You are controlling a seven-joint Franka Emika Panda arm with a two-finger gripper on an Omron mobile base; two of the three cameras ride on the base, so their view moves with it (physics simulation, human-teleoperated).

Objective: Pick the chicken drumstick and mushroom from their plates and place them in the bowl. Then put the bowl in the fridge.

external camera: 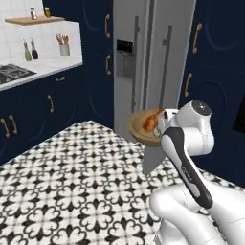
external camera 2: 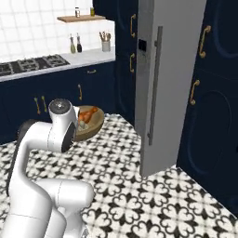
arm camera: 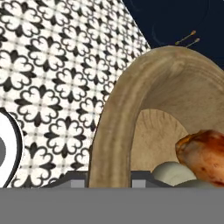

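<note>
My gripper [arm camera: 107, 179] is shut on the rim of the light-brown wooden bowl [external camera: 138, 130] [external camera 2: 94, 124] [arm camera: 114, 127] and holds it above the floor. The orange-brown chicken drumstick [external camera: 153, 120] [external camera 2: 87, 114] [arm camera: 203, 155] lies inside the bowl. Beside it rests the small pale mushroom [arm camera: 173, 171] [external camera 2: 82, 124]. The tall grey fridge [external camera: 143, 62] [external camera 2: 158, 83] stands just beyond the bowl, with one door swung partly outward toward me. My wrist covers the near side of the bowl in both base views. The plates are out of view.
Dark blue cabinets [external camera: 215, 72] flank the fridge. A white counter [external camera: 43, 69] with a stovetop [external camera 2: 32, 62], bottles and a utensil jar runs along the left wall. Patterned floor tiles [external camera: 72, 182] lie open below the bowl. A black oven edge [external camera: 239, 115] shows at the right.
</note>
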